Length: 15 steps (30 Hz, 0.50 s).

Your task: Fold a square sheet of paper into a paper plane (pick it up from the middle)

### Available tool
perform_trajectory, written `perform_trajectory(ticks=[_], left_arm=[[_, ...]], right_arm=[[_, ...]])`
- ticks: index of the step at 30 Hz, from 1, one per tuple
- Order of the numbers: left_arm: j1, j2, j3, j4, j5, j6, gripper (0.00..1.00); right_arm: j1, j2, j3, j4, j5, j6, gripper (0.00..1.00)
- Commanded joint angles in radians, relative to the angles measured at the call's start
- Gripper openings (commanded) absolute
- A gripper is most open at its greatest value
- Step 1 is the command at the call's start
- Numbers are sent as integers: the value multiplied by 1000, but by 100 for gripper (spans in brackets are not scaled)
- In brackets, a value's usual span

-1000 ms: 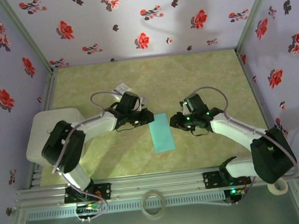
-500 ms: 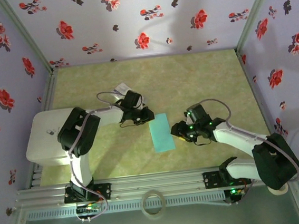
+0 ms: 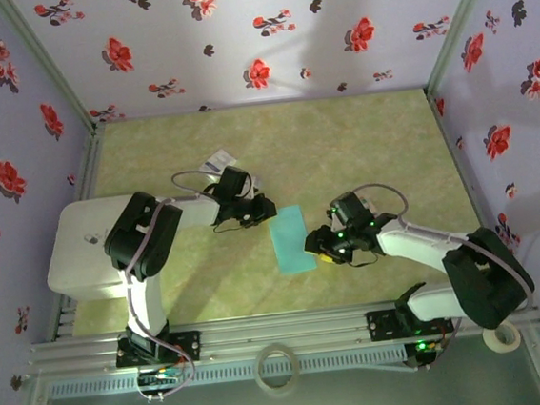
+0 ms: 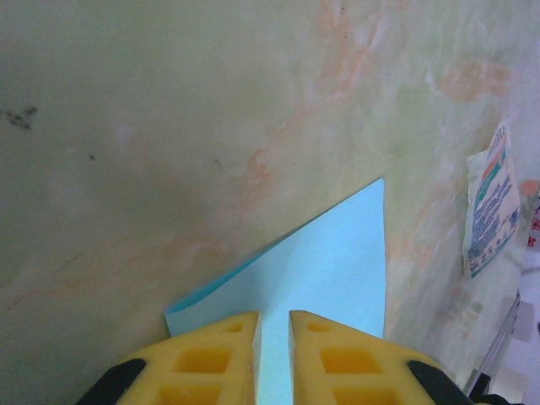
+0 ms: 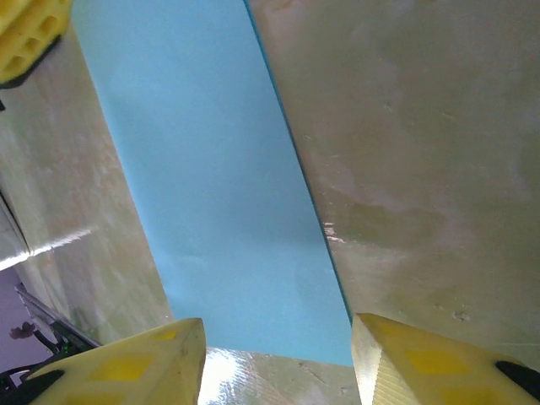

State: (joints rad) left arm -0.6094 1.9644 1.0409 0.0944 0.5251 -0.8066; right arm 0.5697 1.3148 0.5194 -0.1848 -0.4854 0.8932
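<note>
Paper sheet (image 3: 290,241) folded flat between left gripper (image 4: 273,354) and right gripper (image 5: 278,363).

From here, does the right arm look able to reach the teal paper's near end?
Probably yes. The right tool hangs open over the near end of the folded teal paper. The left tool, nearly shut on the paper's far end, leaves the near end free.

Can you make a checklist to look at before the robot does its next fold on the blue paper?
1. Paper lying flat on the table, folded in half: ok.
2. Left fingers over the paper's far end: ok.
3. Right gripper open, one finger on each side of the paper's end: ok.
4. Right fingers touching the paper: cannot tell.
5. Printed card away from the paper: ok.
</note>
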Motion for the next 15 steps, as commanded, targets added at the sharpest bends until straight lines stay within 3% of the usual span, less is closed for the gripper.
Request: perform_trajectory(ticks=[1,15], left_arm=[[-1,26,-40,-21,-22,-7,16],[8,0,-68,-12,-23,-8,16]], right_arm=[[10,27,0,6,-31,12,49],[27,49,-1,-23,-22,2,45]])
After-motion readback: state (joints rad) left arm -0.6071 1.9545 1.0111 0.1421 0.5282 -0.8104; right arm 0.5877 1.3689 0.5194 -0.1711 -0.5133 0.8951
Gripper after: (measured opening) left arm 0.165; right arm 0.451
